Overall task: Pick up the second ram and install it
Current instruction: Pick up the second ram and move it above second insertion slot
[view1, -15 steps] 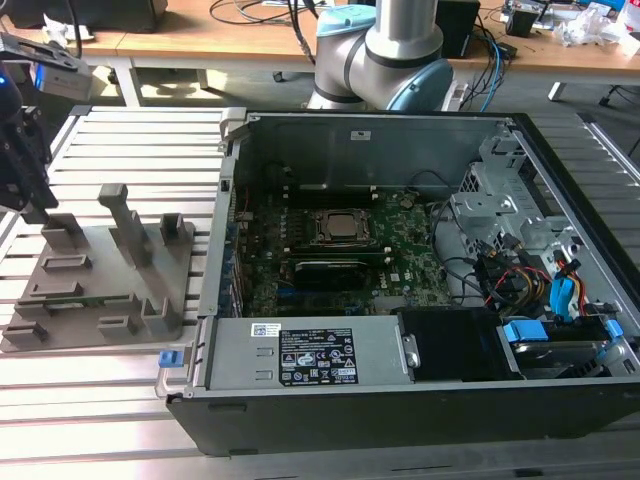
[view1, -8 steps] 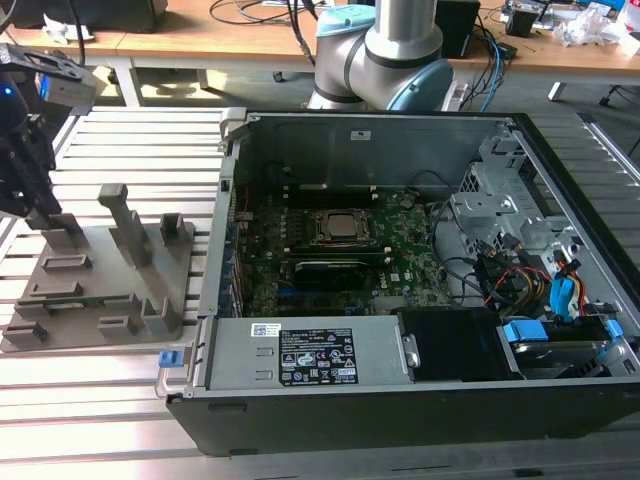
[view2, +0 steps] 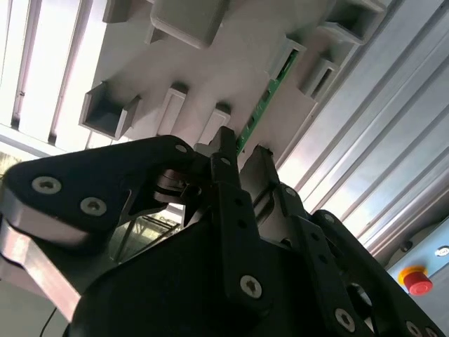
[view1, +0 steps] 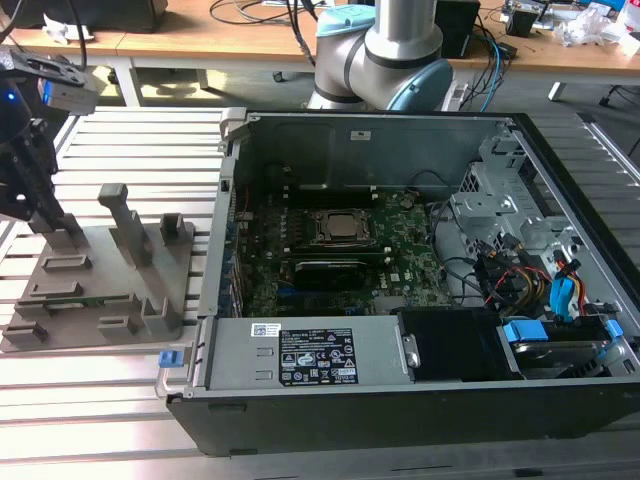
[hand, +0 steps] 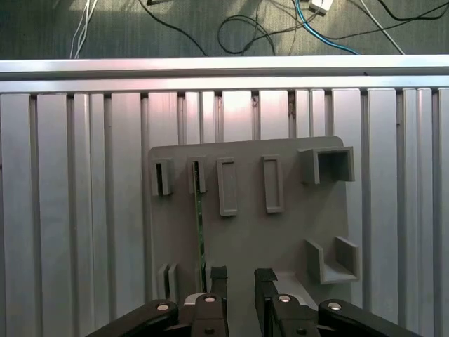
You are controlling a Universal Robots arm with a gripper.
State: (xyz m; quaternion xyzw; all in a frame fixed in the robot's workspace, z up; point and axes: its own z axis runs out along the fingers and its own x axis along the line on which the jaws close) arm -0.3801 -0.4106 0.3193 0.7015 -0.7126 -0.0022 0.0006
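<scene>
Second ram (hand: pixel 200 239): long thin green circuit-board stick, standing on its long edge in a slot pair of the grey plastic holder block (hand: pixel 280 239). The end brackets keep it upright, so its flat faces are free for a pinch. It reads as a green sliver running toward the fingertips in the second wrist view (view2: pixel 265 95). Not lifted, seated in the holder.

Black two-finger gripper (hand: pixel 240 275) is well above the block, pointing down. Jaws parted with a clear gap, nothing clamped. In the first wrist view the stick sits just beside one finger (hand: pixel 219 279), not clearly inside the gap. In the second wrist view it heads toward the gap at the gripper (view2: pixel 242 144). Cannot tell whether it is under the gap between the fingers or just outside; no contact visible. My read: approach/alignment for the grasp, pick not made.

Exterior view: gripper (view1: pixel 58 225) above the holder block (view1: pixel 90 300) at that view's left. The block lies flat on the slatted aluminium table (view1: pixel 100 400), just beside the open black computer case (view1: pixel 400 410). The large green motherboard (view1: pixel 400 265) lies flat in the case, well apart from the gripper. Install not started, judging by where the stick is.
</scene>
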